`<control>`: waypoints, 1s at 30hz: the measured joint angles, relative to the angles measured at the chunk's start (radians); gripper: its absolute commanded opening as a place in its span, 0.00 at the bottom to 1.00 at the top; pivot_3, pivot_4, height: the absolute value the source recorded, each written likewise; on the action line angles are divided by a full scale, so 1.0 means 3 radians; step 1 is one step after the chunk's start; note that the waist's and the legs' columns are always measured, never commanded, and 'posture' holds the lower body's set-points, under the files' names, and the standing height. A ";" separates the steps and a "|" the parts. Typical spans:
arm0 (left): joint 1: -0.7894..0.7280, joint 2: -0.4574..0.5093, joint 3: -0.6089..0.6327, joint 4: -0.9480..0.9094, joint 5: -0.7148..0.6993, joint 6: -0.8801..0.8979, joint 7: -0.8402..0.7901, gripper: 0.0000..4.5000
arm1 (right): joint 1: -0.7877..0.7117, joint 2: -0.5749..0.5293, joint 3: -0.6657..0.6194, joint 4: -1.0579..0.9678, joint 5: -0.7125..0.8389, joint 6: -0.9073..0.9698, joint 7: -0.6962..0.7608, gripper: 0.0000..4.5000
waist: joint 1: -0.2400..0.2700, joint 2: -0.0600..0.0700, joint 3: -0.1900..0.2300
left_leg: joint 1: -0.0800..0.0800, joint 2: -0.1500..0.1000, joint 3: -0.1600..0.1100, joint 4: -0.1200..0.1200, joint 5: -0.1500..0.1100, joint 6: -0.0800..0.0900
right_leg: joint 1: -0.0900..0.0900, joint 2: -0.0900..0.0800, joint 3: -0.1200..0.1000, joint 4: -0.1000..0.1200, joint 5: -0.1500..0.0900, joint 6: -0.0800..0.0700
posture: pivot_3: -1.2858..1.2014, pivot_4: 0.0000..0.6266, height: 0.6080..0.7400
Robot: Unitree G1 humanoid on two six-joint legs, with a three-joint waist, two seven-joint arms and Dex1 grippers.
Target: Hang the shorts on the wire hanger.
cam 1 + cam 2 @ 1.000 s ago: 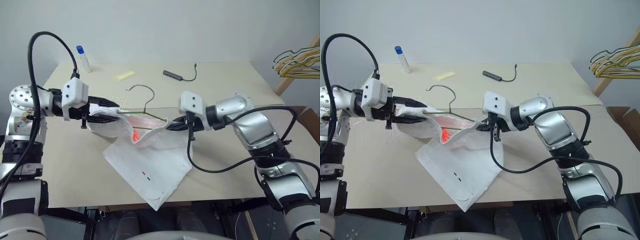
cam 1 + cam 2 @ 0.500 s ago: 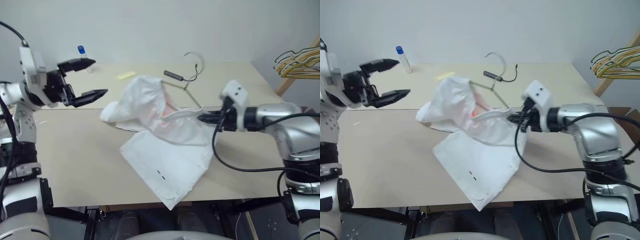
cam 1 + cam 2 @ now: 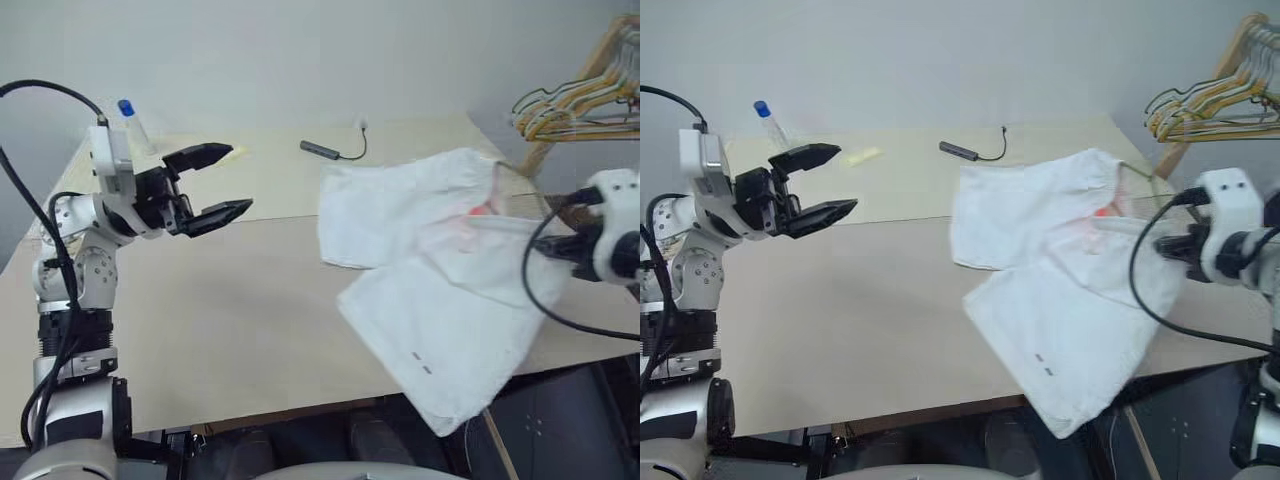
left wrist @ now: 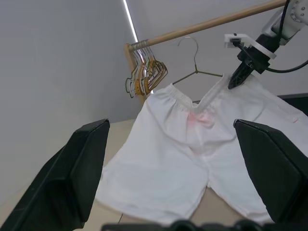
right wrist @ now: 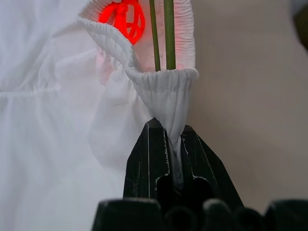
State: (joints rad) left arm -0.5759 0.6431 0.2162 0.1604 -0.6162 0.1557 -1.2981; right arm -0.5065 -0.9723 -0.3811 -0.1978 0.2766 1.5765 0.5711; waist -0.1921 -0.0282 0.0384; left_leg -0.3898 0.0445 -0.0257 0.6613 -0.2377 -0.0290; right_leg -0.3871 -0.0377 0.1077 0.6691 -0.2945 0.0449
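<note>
The white shorts [image 3: 440, 280] are spread over the right part of the table, with one leg hanging past the front edge. My right gripper [image 5: 175, 144] is shut on a pinched fold of their gathered waistband, beside the pink-tinted patch. Two thin wires of the wire hanger [image 5: 163, 33] run down inside the waistband into that pinch. The hanger's hook [image 4: 194, 50] rises above the shorts in the left wrist view, where the right gripper [image 4: 237, 82] also shows. My left gripper [image 3: 225, 183] is open and holds nothing, well to the left of the shorts and above the table.
A bunch of yellow and white hangers [image 3: 1200, 95] hangs on a wooden bar at the far right. A blue-capped bottle [image 3: 128, 112], a yellow scrap [image 3: 862, 155] and a dark cabled device [image 3: 322, 149] lie along the back of the beige table [image 3: 200, 300].
My left gripper let go of the shorts, opened and drew away to the left. My right gripper swung the shorts and hanger far to the right. The camera also turned right.
</note>
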 measured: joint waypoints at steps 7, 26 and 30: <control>-0.0014 -0.0056 -0.0046 -0.0093 -0.0002 0.0002 0.0022 1.00 | -0.0355 0.0049 -0.0095 0.0572 -0.0511 -0.0080 -0.0825 0.00 | -0.0195 0.0013 -0.0003 | 0.0003 -0.0003 0.0004 -0.0002 0.0000 0.0000 | 0.0001 -0.0002 0.0010 -0.0001 -0.0001 0.0002 | 0.43 0.00 1.00; 0.0285 -0.0122 0.0008 -0.0779 -0.0301 0.0220 0.0301 1.00 | -0.2042 0.1185 -0.1390 0.1919 -0.1366 -0.1337 -0.3457 0.00 | -0.0286 0.0056 -0.0004 | 0.0008 -0.0020 0.0005 -0.0007 0.0001 0.0001 | 0.0004 -0.0013 0.0026 0.0004 -0.0004 0.0009 | 0.45 0.00 1.00; 0.0323 -0.0124 0.0015 -0.0882 -0.0333 0.0222 0.0365 1.00 | -0.2095 0.1049 -0.1563 0.2379 -0.1245 -0.1598 -0.3643 0.00 | -0.0258 0.0056 -0.0004 | 0.0009 -0.0022 0.0008 -0.0008 0.0000 0.0001 | 0.0004 -0.0014 0.0031 0.0003 -0.0004 0.0010 | 0.46 0.00 1.00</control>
State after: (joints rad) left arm -0.4789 0.6060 0.2207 -0.1042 -0.7161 0.2224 -1.1887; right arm -1.1351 -0.6575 -0.8499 0.5160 -0.0970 1.0971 -0.5218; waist -0.2694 -0.0113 0.0371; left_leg -0.3870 0.0379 -0.0234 0.6590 -0.2376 -0.0286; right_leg -0.3859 -0.0419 0.1170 0.6701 -0.2957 0.0480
